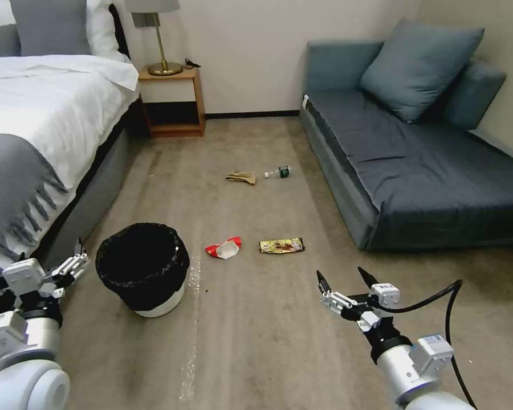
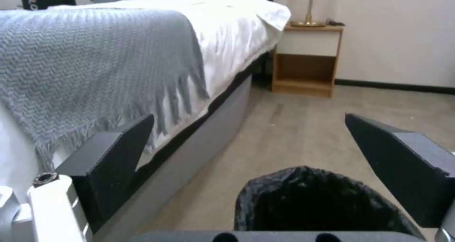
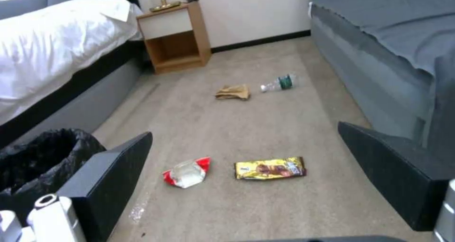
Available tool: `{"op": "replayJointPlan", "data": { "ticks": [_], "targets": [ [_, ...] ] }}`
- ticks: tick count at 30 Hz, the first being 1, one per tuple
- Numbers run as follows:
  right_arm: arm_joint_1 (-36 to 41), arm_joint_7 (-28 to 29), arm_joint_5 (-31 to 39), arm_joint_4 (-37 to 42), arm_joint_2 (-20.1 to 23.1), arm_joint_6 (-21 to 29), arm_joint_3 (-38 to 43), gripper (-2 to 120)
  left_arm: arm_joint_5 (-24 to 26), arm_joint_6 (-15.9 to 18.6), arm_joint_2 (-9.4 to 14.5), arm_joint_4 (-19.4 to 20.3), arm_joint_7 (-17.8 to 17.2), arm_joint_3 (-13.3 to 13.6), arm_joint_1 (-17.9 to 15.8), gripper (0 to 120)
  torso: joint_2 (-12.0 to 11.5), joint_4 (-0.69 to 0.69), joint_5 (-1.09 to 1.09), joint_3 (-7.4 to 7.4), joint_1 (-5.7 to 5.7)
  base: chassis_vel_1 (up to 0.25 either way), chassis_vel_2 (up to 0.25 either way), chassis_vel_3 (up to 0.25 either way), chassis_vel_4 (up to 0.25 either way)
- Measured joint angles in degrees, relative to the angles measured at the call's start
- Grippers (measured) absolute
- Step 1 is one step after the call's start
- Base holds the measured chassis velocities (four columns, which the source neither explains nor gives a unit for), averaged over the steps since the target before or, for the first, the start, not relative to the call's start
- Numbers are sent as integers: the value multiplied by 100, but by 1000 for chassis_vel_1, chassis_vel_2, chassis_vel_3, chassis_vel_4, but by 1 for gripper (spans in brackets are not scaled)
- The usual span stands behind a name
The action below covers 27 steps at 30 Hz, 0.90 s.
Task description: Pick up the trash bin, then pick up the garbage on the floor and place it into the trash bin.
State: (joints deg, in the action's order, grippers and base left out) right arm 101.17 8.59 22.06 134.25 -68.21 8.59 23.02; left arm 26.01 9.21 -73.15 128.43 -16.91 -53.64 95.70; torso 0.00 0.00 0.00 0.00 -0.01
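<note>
The trash bin (image 1: pixel 145 270) (image 2: pixel 312 206) (image 3: pixel 38 160), white with a black bag over its rim, stands on the carpet at lower left. My left gripper (image 1: pixel 78 257) (image 2: pixel 256 153) hovers open just to its left, beside the bed. On the floor lie the garbage pieces: a red-and-white wrapper (image 1: pixel 224 247) (image 3: pixel 187 172), a gold-brown snack wrapper (image 1: pixel 281 245) (image 3: pixel 270 168), tan crumpled paper (image 1: pixel 241 177) (image 3: pixel 233 92) and a small clear bottle (image 1: pixel 278 172) (image 3: pixel 278 84). My right gripper (image 1: pixel 345 278) (image 3: pixel 246 153) is open, empty, short of the snack wrapper.
A bed (image 1: pixel 45 114) with a grey fringed throw (image 2: pixel 85 64) runs along the left. A wooden nightstand (image 1: pixel 174 99) with a lamp stands at the back. A grey sofa (image 1: pixel 427 165) bounds the right. Open carpet lies between them.
</note>
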Motion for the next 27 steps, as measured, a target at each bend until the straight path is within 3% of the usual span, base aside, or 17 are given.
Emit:
{"op": "replayJointPlan", "data": {
  "ticks": [3,5,6,7,9,11,15,16,19,22,27],
  "targets": [
    [-48,-2,-4,-63,2,-6,-16,100,119,97,17,-28,-38,-7,-54,100,0,0,0,0,0,0,0,0,0],
    [-102,-2,-1,-117,7,-8,-30,100,558,428,94,-28,-158,-70,-187,100,0,0,1,0,0,0,0,0,0],
    [-102,-2,-1,-117,7,-8,-30,100,558,428,94,-28,-158,-70,-187,100,0,0,1,0,0,0,0,0,0],
    [-132,-3,0,-148,12,-8,-41,100,1148,792,195,-35,-317,-139,-359,99,0,-1,1,0,0,0,0,0,0],
    [-165,-15,-27,-192,17,-9,-49,100,1775,1144,367,-159,-574,-195,-661,98,0,0,-1,0,0,0,0,0,0],
    [-176,-28,-65,-215,17,-12,-48,100,1980,1265,430,-205,-659,-205,-758,98,0,-1,0,0,0,0,0,0,0],
    [-185,-139,-243,-288,1,-41,-21,100,2969,1868,715,-557,-957,-227,-1265,97,0,-1,1,0,1,0,0,0,0],
    [-185,-139,-243,-288,1,-41,-21,100,2969,1868,715,-557,-957,-227,-1265,97,0,-1,1,0,1,0,0,0,0],
    [-190,-160,-283,-336,-17,-41,33,100,3763,2281,779,-953,-1333,-195,-1574,96,0,-1,0,0,0,0,0,0,0],
    [-182,-179,-327,-362,-31,-41,76,100,4164,2455,769,-1222,-1525,-149,-1683,95,0,0,0,0,0,0,0,0,0],
    [-108,-228,-429,-372,-83,-41,159,100,4445,2546,673,-1758,-1591,-10,-1829,94,0,0,0,0,1,0,0,0,0]
  ]
}}
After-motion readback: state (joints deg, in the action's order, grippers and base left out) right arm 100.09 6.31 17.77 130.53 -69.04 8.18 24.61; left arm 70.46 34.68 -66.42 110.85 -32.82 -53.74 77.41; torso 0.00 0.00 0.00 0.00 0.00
